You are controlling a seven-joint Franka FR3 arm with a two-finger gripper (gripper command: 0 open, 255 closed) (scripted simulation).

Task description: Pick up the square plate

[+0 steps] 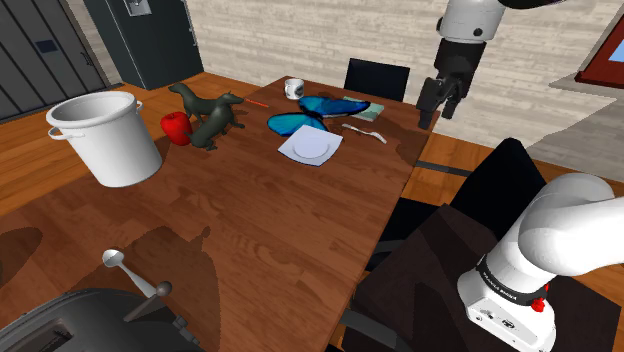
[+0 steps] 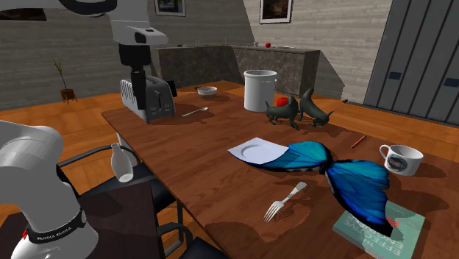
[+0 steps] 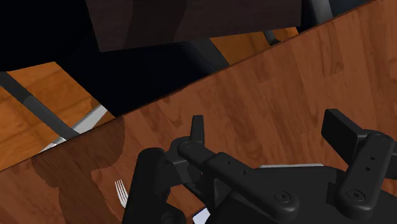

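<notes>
A: What is biggest on the worktop [image 1: 300,230]?
B: The white pot [image 1: 105,135], at the shoulder view's left. Nothing shows inside it.
A: And the square plate [image 1: 311,148]?
B: Flat in the middle of the worktop, bare, touching a wing of the blue butterfly [image 1: 290,123]. Whether the wing overlaps its rim, I cannot tell.
A: How does it lie from the claw [image 1: 438,112]?
B: The claw hangs high by the worktop's right edge in that view, spread wide, holding nothing. The plate lies well to its left and below; being square, it offers no long axis, so any free edge should serve.
A: Smaller vessels?
B: The mug [image 1: 294,89], at the far edge; its inside is hidden.
</notes>
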